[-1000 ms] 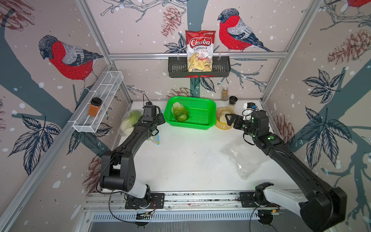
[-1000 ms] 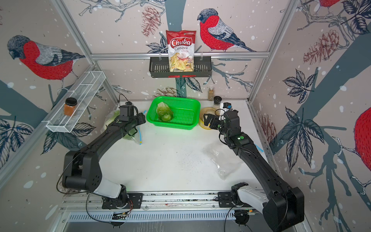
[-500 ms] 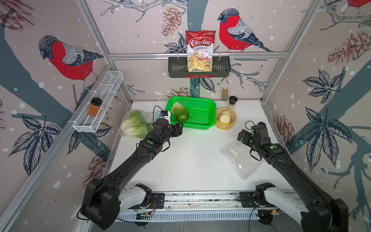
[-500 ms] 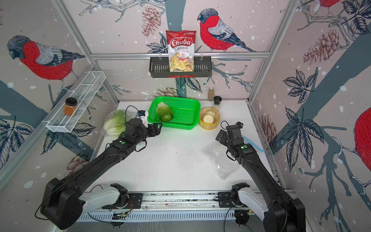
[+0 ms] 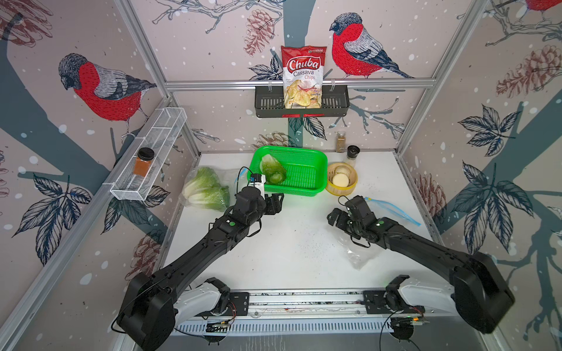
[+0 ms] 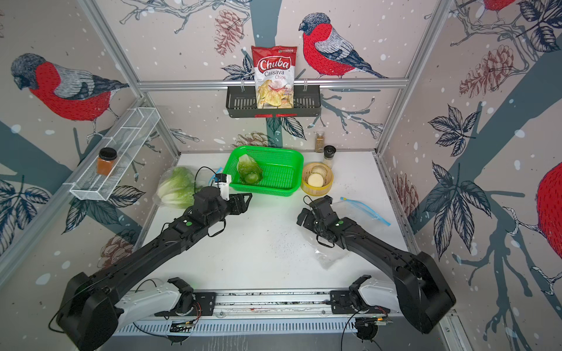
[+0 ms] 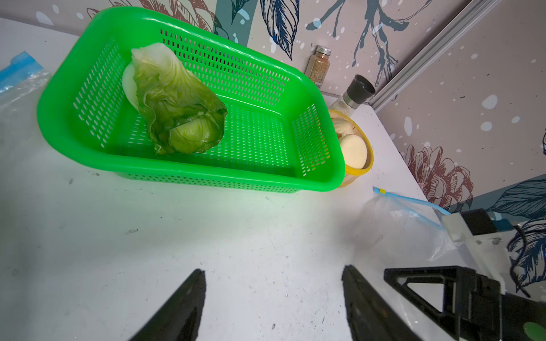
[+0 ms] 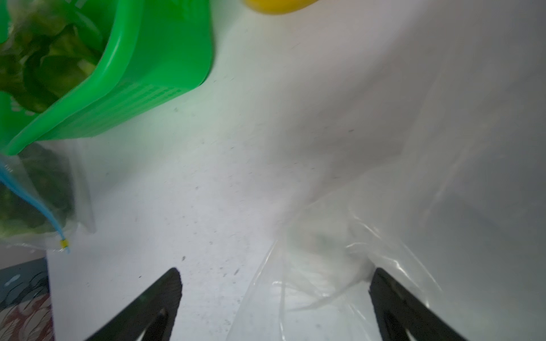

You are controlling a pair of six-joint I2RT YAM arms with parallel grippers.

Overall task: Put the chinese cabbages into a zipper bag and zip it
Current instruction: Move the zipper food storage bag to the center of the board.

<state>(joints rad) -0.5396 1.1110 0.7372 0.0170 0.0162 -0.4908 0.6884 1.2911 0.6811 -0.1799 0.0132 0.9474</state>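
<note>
Left gripper [image 7: 273, 274]: jaws apart, nothing between them, above bare desk [image 5: 273, 252] just in front of the green basket [image 5: 304, 173]. Right gripper [image 8: 274, 274]: jaws spread wide over an empty zipper bag [image 5: 359, 255] near the right edge (film crumpled). 1 chinese cabbage [image 5: 273, 171] lies in the basket. 2 bagged cabbages [image 5: 206, 190] sit inside a second zipper bag [image 5: 228, 176] at the left edge.

Two matte black arms on white base housings
The left arm [image 5: 197, 255] and right arm [image 5: 425, 246] are boxy black links, each with a small green light [image 5: 231, 224] near the wrist and thin black cables [image 5: 257, 231] looping off; white rounded housings [image 5: 200, 299] meet a metal rail [image 5: 304, 304], and the left gripper [image 5: 275, 203] and right gripper [image 5: 338, 211] have black wedge-shaped fingers
</note>
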